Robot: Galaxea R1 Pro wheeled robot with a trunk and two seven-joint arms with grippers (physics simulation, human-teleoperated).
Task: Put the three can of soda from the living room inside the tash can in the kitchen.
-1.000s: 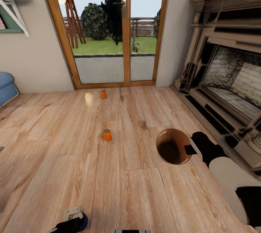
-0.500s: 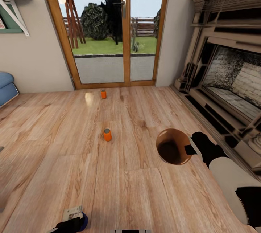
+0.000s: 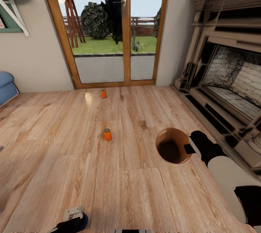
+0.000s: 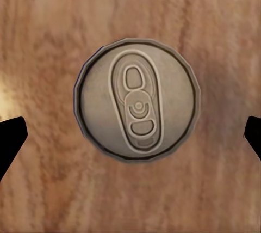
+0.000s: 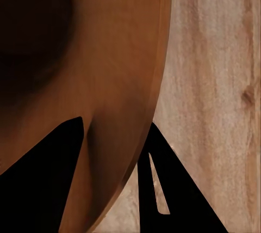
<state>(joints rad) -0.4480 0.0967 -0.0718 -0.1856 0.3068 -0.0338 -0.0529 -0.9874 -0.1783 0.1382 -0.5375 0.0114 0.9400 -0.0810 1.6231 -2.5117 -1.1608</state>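
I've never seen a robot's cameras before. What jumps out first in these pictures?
Two bright orange soda cans stand on the wood-plank floor, one mid-room and one near the glass doors. To the right, the robot's right gripper grips the rim of a round trash can with an orange-brown inside, beside the stone fireplace. The left wrist view looks straight down on another can's grey top, between the open left gripper's fingertips.

We looked down from head height across the reddish wood-plank floor (image 3: 137, 186); both wrist cameras faced it closely.
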